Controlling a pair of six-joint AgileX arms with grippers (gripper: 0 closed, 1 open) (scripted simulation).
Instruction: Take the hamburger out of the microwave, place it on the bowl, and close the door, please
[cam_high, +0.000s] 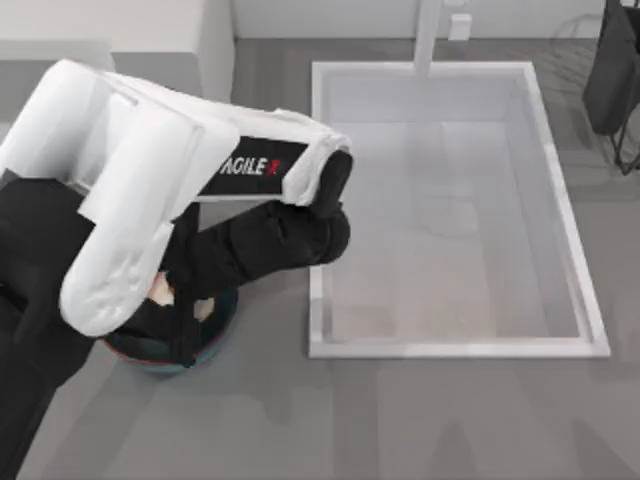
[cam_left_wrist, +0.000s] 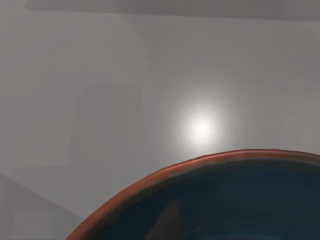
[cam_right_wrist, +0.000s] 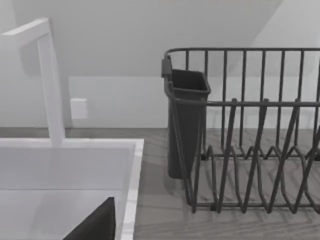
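My left arm (cam_high: 150, 200) reaches over the bowl (cam_high: 215, 330) at the near left, the hamburger (cam_high: 160, 290) beneath; I cannot tell its jaws' state.

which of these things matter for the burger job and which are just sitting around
Job:
- bowl, bottom left under the left arm
- hamburger, whitish bits showing over the bowl

Just there:
- sink, centre
- faucet
- dish rack, far right
- dark cup in the rack

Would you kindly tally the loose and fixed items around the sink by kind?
Bowl: 1
Hamburger: 1
Sink basin: 1
Faucet: 1
Dish rack: 1
Utensil cup: 1
Total: 6
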